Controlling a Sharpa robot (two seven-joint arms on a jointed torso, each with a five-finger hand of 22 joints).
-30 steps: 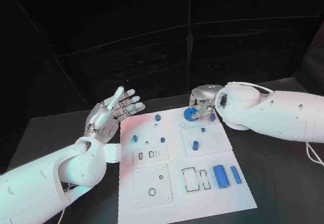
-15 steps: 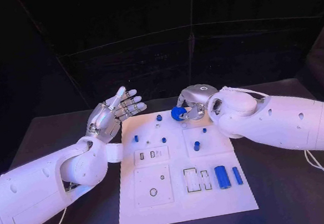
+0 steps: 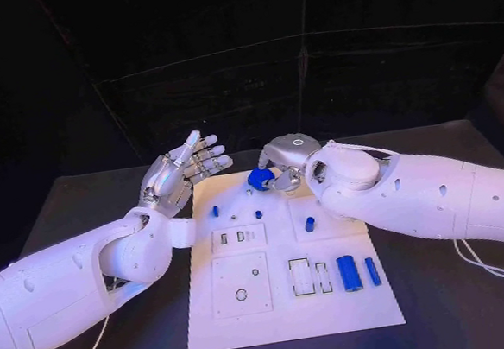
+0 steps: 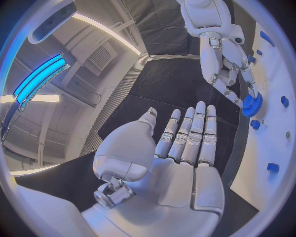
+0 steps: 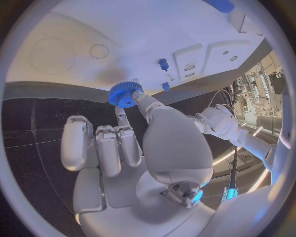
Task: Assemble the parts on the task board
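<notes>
Now, R hand: silver right hand point(image 3: 279, 166) pinches small blue toothed plastic gear point(image 3: 258, 180) at fingertips, above far end of flat white task board point(image 3: 221, 318).
L hand: silver left hand point(image 3: 183, 173) spread, palm sideways, holding nothing, beside board's far-left corner.
Risk: thin fingertip pinch; gear may slip or tilt if lowered off-axis, prob. jamming.
Materials: hard ridged gear; smooth matte board; black worktop point(image 3: 69, 216); blue cylinders point(image 3: 349, 273) near front.
</notes>
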